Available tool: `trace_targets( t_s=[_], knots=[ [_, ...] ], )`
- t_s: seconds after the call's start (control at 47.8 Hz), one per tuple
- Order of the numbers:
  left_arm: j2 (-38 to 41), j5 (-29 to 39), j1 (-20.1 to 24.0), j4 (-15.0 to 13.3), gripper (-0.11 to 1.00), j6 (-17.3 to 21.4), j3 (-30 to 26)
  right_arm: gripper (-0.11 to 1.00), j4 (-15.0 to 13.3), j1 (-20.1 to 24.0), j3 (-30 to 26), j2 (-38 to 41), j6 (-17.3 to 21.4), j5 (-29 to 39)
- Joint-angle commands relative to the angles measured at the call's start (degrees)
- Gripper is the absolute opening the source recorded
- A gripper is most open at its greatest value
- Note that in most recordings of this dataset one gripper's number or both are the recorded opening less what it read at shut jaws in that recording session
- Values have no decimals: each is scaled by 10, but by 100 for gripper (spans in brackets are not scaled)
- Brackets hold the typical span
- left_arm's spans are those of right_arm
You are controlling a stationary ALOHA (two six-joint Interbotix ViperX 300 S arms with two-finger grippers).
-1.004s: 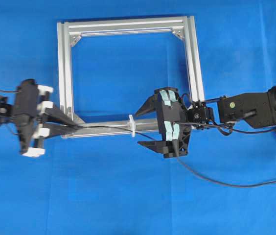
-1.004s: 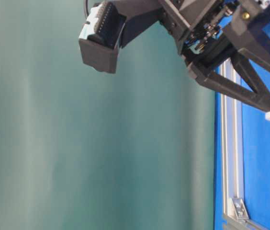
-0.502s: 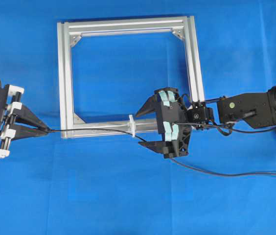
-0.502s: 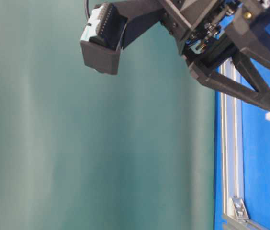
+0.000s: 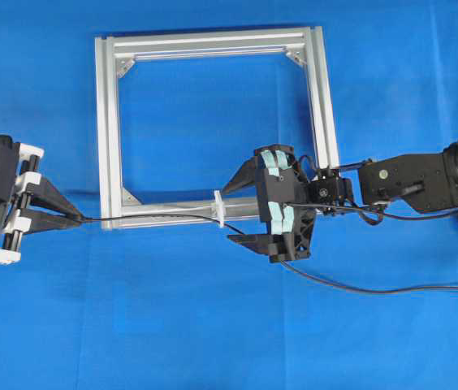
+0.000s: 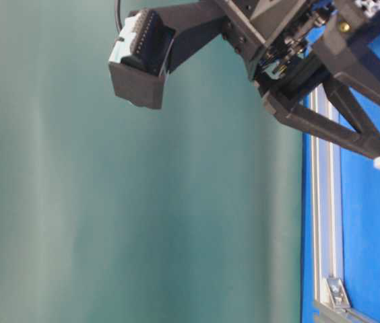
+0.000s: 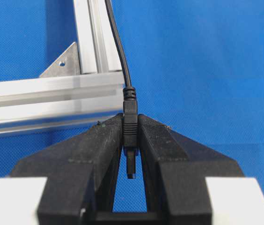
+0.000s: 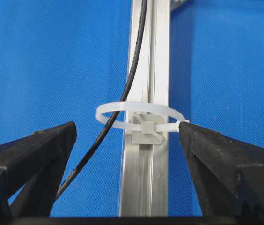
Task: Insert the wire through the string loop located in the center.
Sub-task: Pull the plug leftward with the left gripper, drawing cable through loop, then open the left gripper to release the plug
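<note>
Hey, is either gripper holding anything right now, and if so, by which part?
The left gripper pinches the wire by its plug-like tip, just below the strain relief. The right gripper is open around the string loop, holding nothing.

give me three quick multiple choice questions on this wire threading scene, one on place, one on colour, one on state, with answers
1. Where does the wire run relative to the string loop?
A. through it
B. wholly clear of it
C. knotted around it

2. What colour is the string loop?
A. red
B. white
C. black

3. How does the left pincer stand?
A. wide open and empty
B. shut on the frame bar
C. shut on the wire's plug

Answers:
1. A, as the right wrist view shows the black wire passing inside the ring above the frame bar.
2. B, since it shows white against the blue cloth.
3. C, as the left wrist view shows the plug pinched between the fingers; the right pincer stands open beside the loop.
</note>
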Motion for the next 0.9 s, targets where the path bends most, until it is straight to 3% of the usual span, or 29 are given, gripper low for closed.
trace_targets(
  t_s=[0.0,0.251,0.46,0.544,0.878],
  knots=[
    [4,-7,-1,2,9,1,-11,96,2,0,-13,-15,0,4],
    [8,-4,11,2,12,0,-14,96,2,0,-16,-16,-1,8],
    [8,0,26,2,72,-4,-15,96,0,0,-13,-21,-1,8],
    [8,3,30,2,89,-4,-15,96,1,0,-11,-24,-1,8],
    [4,7,33,2,88,-4,-20,96,-1,0,-10,-37,-3,18]
  ],
)
